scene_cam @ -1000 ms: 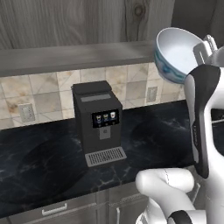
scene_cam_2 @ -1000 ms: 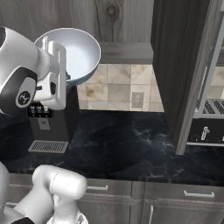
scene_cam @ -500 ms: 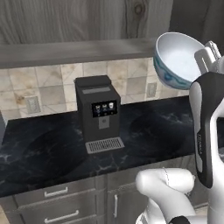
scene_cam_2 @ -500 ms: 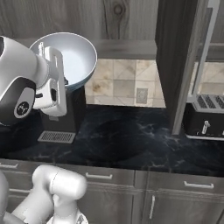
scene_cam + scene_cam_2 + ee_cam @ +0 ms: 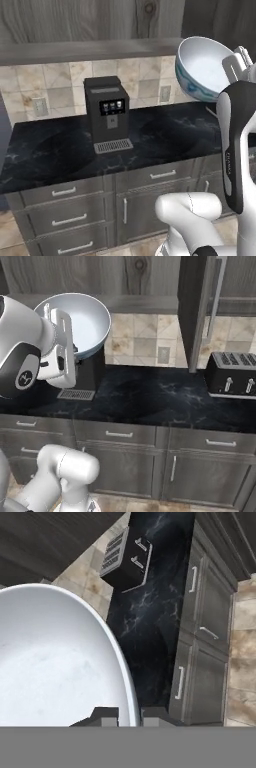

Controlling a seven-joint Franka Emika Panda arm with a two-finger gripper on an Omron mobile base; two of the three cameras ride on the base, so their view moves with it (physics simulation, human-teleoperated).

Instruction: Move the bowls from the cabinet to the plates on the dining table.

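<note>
A white bowl (image 5: 202,65) with a blue pattern on its outside hangs high above the worktop, tilted on its side. My gripper (image 5: 238,61) is shut on its rim. From the right base the bowl (image 5: 82,323) shows its pale inside, with the gripper (image 5: 64,336) clamped at its near edge. In the hand view the bowl (image 5: 55,662) fills the left half and its rim runs down between the fingertips of the gripper (image 5: 130,714). The dark wood-grain cabinet (image 5: 90,20) spans the top, and its door (image 5: 197,306) stands open. The plates and the dining table are out of view.
A black coffee machine (image 5: 106,112) stands on the black marble worktop (image 5: 50,150). A black toaster (image 5: 232,373) sits at the right end, seen also as the toaster (image 5: 125,557). Grey drawer units (image 5: 65,215) with bar handles run below.
The whole picture has shifted: the base has backed away from the worktop, so the drawers and toaster come into view. The bowl stays gripped and high.
</note>
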